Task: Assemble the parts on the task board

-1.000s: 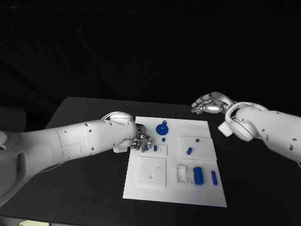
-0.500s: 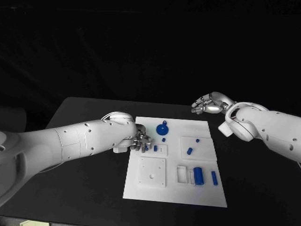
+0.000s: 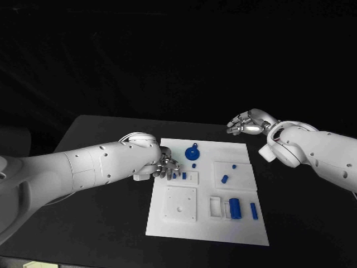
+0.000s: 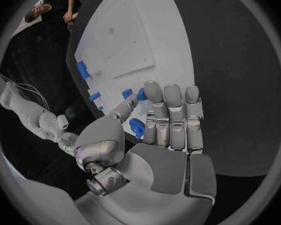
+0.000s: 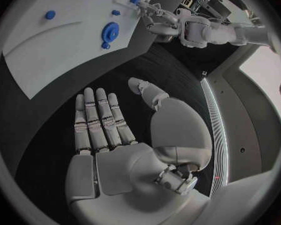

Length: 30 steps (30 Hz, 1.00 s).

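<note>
A: Head view, change since a second ago: none to log. The left hand point(image 3: 165, 168) sits at the far-left part of the task board point(image 3: 178, 231), fingers down at the small blue pegs point(image 3: 183, 175) in their little socket plate. Nothing on the board has shifted, so I judge the insertion is still in hand, not finished.

B: And the right hand point(image 3: 244, 124)?

A: Same place, raised beyond the board's far right corner, well apart from the parts, fingers loosely apart, holding nothing. Other items on the board: a round blue disc with a tab point(image 3: 192, 152) at the far side, a blue cylinder point(image 3: 236, 208) and a slim blue bar point(image 3: 253, 210) near the front, and a short blue pin point(image 3: 224, 178) on the right-hand plate.

B: Left wrist view?

A: Left hand point(image 4: 159, 135) with fingers straight and side by side, thumb turned in. A small blue part point(image 4: 137, 127) lies between thumb and fingers, not pinched as far as I can judge. More blue pieces point(image 4: 83, 69) sit farther along the board.

B: Right wrist view?

A: Right hand point(image 5: 109, 130) flat, spread and empty over the black counter point(image 5: 59, 115). The disc point(image 5: 110, 33) lies on the board beyond it. Obstacles: the left hand's own fingers hide the socket, and neighbouring pegs stand just beside it.
</note>
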{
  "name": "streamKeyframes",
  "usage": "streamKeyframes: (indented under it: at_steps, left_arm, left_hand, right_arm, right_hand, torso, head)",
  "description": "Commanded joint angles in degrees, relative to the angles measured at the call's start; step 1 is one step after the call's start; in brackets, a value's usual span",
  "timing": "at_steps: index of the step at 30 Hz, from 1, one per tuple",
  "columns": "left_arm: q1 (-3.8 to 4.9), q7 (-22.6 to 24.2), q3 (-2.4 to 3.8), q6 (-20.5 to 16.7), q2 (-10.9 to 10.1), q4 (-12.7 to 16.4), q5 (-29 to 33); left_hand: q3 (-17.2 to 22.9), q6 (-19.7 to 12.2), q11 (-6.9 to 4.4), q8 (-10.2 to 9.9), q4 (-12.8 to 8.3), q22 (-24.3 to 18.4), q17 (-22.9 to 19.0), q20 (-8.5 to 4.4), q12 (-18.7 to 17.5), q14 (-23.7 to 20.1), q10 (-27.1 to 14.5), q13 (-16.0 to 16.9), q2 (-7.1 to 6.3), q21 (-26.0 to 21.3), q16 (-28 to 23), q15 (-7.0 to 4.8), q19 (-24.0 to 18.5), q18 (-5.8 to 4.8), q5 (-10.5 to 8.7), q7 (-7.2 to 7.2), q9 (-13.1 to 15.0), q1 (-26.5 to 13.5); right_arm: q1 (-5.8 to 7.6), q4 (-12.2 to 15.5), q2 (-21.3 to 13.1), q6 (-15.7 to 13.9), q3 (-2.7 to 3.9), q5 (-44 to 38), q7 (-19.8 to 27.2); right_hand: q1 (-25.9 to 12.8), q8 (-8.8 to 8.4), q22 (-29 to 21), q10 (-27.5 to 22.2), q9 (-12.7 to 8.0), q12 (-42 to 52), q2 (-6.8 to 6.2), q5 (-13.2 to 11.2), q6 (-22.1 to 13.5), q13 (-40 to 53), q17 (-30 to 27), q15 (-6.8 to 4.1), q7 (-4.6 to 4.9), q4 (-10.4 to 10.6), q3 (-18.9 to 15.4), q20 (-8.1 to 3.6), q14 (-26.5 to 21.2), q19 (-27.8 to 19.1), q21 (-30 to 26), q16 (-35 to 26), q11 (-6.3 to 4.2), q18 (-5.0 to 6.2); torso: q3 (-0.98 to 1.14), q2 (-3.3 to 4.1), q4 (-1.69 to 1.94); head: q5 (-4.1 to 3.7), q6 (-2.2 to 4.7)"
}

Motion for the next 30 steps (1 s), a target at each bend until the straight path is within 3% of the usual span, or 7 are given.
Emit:
streamKeyframes:
  at_steps: [1,10,17,21,23,25,30]
  left_arm:
    - [-0.02,-0.3,-0.01,-0.2,0.0,0.0,0.1]
    - [-0.05,0.2,0.05,-1.8,-0.3,0.2,0.2]
    - [-0.05,1.8,0.54,-5.9,-1.3,0.8,4.0]
    - [-0.05,3.5,1.75,-10.2,-1.5,0.3,9.4]
    - [-0.04,4.6,2.07,-11.2,-1.7,0.2,12.3]
    - [-0.04,5.4,2.61,-11.5,-1.8,0.2,14.2]
    - [-0.04,8.1,2.9,-14.7,-2.0,0.3,16.0]
  left_hand:
    - [-0.1,-0.5,0.04,-0.3,0.0,0.9,-0.1,-4.47,-0.2,-0.2,-0.4,-0.1,-0.36,-0.3,-0.2,-0.37,0.2,-0.89,-0.37,0.02,0.0,0.0]
    - [-0.2,-0.6,0.04,-0.3,0.1,1.0,-0.1,-4.49,-0.1,-0.3,-0.5,-0.1,-0.67,-0.4,-0.3,-0.47,0.3,-0.89,-0.38,0.05,0.1,-0.1]
    - [-0.1,-1.2,0.04,-0.6,-0.1,1.0,-0.2,-4.62,-0.2,-0.5,-0.9,-0.1,-1.22,-0.3,-0.4,-0.7,0.5,-0.89,-0.38,0.13,0.1,0.1]
    - [0.2,-2.7,0.5,-1.1,-0.7,1.0,-0.8,-4.2,-1.3,-2.4,-3.3,-0.5,-1.93,-0.9,-1.7,-0.48,-0.5,-0.89,-0.37,0.65,0.3,0.7]
    - [0.6,-4.8,0.98,-1.5,-1.5,1.0,-1.1,-3.85,-1.8,-3.3,-4.7,-0.6,-3.39,-1.3,-2.4,-0.1,-1.0,-0.89,-0.34,1.2,0.1,1.9]
    - [0.7,-5.5,1.29,-1.1,-1.5,0.9,-1.5,-3.37,-2.4,-4.1,-5.8,-0.8,-4.03,-1.7,-3.3,0.4,-1.6,-0.89,-0.33,1.49,0.1,2.4]
    - [0.7,-8.5,2.34,-0.7,-1.4,0.9,-2.4,-1.95,-4.2,-6.3,-8.4,-1.7,-5.47,-3.1,-5.4,2.0,-3.7,-0.89,-0.37,2.53,0.0,3.1]
  right_arm:
    - [-0.02,0.1,0.0,0.9,0.02,-0.2,0.5]
    - [-0.06,0.0,0.0,0.8,0.02,-0.2,0.5]
    - [-0.2,0.0,0.0,0.8,0.02,-0.2,0.6]
    - [-0.26,0.0,-0.1,0.8,0.02,-0.2,0.6]
    - [-0.29,0.0,-0.1,0.8,0.02,-0.2,0.6]
    - [-0.29,0.1,-0.2,0.8,0.02,-0.2,0.6]
    - [-0.31,0.1,-0.2,0.8,0.02,-0.2,0.6]
  right_hand:
    - [-0.4,0.21,0.1,0.0,-0.1,-0.2,0.18,0.3,-0.1,-0.1,0.0,-0.06,0.86,-0.3,0.0,0.19,-0.5,-0.2,-0.2,0.3,0.28,0.71]
    - [-0.4,0.17,0.1,0.0,-0.1,-0.2,0.13,0.3,-0.1,-0.1,0.0,-0.01,0.89,-0.3,0.0,0.2,-0.6,-0.2,-0.2,0.3,0.31,0.7]
    - [-0.4,0.17,0.1,-0.1,-0.1,-0.2,0.17,0.3,-0.2,-0.1,0.0,0.0,0.9,-0.3,0.0,0.21,-0.6,-0.3,-0.2,0.3,0.32,0.69]
    - [-0.4,0.17,0.1,-0.1,-0.1,-0.2,0.18,0.3,-0.2,-0.1,0.0,0.01,0.9,-0.3,0.0,0.21,-0.6,-0.3,-0.2,0.3,0.32,0.69]
    - [-0.4,0.17,0.1,-0.1,-0.1,-0.2,0.18,0.3,-0.2,-0.1,0.0,0.01,0.9,-0.3,0.0,0.21,-0.6,-0.3,-0.2,0.3,0.32,0.69]
    - [-0.4,0.17,0.1,-0.1,-0.1,-0.2,0.18,0.3,-0.2,-0.1,0.0,0.01,0.9,-0.3,0.0,0.21,-0.6,-0.3,-0.2,0.3,0.33,0.69]
    - [-0.4,0.17,0.1,-0.1,-0.1,-0.2,0.18,0.3,-0.2,-0.1,0.0,0.01,0.91,-0.3,0.0,0.21,-0.6,-0.3,-0.2,0.3,0.33,0.69]
  torso:
    - [-0.01,0.0,-0.01]
    - [-0.04,0.0,-0.01]
    - [-0.01,-0.03,-0.05]
    - [-0.01,-0.04,-0.02]
    - [-0.01,-0.07,0.03]
    - [0.04,-0.07,0.04]
    - [0.04,-0.04,0.06]
  head:
    - [0.02,0.02]
    - [0.03,0.11]
    - [-0.08,0.21]
    - [-0.2,0.26]
    - [-0.15,0.34]
    - [-0.17,0.42]
    - [-0.18,0.62]
